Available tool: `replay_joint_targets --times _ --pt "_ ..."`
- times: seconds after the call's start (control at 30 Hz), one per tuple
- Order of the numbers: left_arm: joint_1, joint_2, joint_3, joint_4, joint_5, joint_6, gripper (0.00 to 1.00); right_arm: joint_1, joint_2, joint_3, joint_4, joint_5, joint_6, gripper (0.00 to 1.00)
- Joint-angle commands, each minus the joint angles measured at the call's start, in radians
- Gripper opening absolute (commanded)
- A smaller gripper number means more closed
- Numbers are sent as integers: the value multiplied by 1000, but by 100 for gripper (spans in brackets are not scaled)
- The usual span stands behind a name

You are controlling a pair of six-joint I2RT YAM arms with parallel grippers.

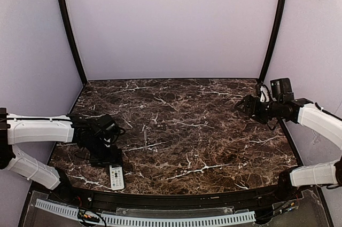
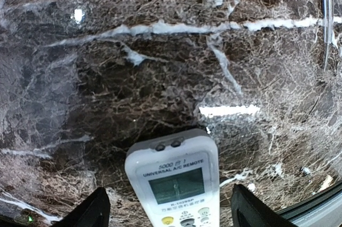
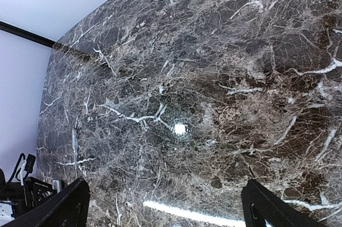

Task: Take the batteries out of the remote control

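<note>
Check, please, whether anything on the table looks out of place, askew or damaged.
Nothing looks spilled or damaged. The remote control lies face up, screen showing, close to the near edge of the table, so its back is hidden. A slim clear stick lies alone farther out; I cannot tell what it is.

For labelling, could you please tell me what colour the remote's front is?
White remote, greenish screen; best in left wrist view.

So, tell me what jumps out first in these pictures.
A slim white rectangular remote control lies screen-up at the near left edge of the dark brown white-veined marble table, with the left gripper open above it. The right gripper hangs open over the table's right side.
</note>
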Motion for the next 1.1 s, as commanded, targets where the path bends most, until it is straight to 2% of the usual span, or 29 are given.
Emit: replay_joint_targets --times 0.0,0.47,0.53,0.67,0.9,1.07 --pt "-18 24 -10 11 -20 -22 77 9 20 -13 15 12 4 99" --pt "-66 146 20 29 -27 -41 65 9 52 -20 24 18 -9 99" --pt "-71 157 29 32 -55 -41 61 10 52 -22 23 18 -11 99" --pt "-76 160 45 43 -65 -44 46 10 51 -23 20 18 -14 99" --pt "-77 85 68 99 -76 -13 26 10 22 -20 4 10 -18 98" --pt "-77 41 98 132 -87 38 3 10 -1 -22 4 -7 -15 99"
